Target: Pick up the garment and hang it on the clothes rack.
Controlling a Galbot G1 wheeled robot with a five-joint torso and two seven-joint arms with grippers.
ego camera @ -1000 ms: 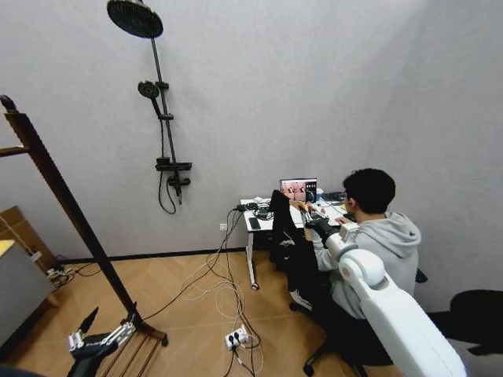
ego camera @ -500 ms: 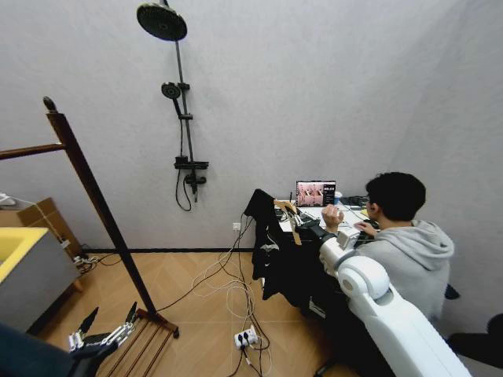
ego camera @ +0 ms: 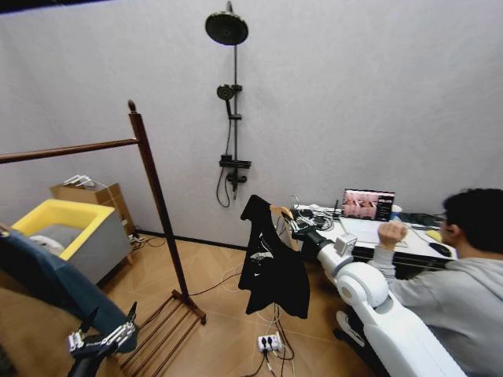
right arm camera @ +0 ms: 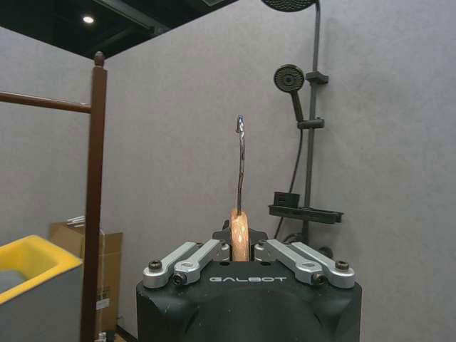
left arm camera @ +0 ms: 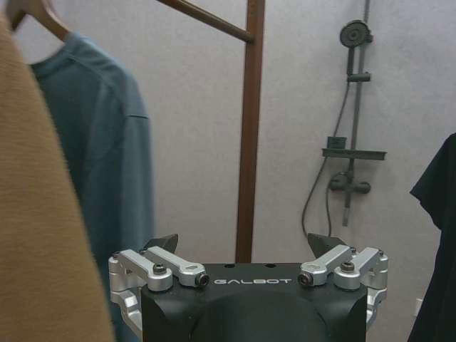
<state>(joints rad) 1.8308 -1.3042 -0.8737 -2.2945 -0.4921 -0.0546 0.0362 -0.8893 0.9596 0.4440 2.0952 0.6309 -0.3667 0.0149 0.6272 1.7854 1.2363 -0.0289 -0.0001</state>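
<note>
The left gripper [ego camera: 100, 339] hangs low and idle, its jaws apart and empty, with the slatted foot of the clothes rack [ego camera: 157, 204] just beside it. Ahead of it, the left wrist view brings up what the head camera barely catches: a dark blue coat [left arm camera: 107, 164] and a tan coat [left arm camera: 35, 214] hanging from the rail on that side.

To the right, the right gripper [ego camera: 295, 228] is held out in front of the robot, clamped on the wooden hanger [right arm camera: 240, 239], and the garment [ego camera: 271, 263] hangs straight below it, clear of the floor and well apart from the rack. So the pick-up looks done and the carry is in hand. The next move would call for bringing the gripper closer and above the rail, then lowering the hook over a bare stretch of it.

The right wrist view shows the metal hook [right arm camera: 241, 164] standing upright above the closed jaws, with the rack's post off to one side.
</note>
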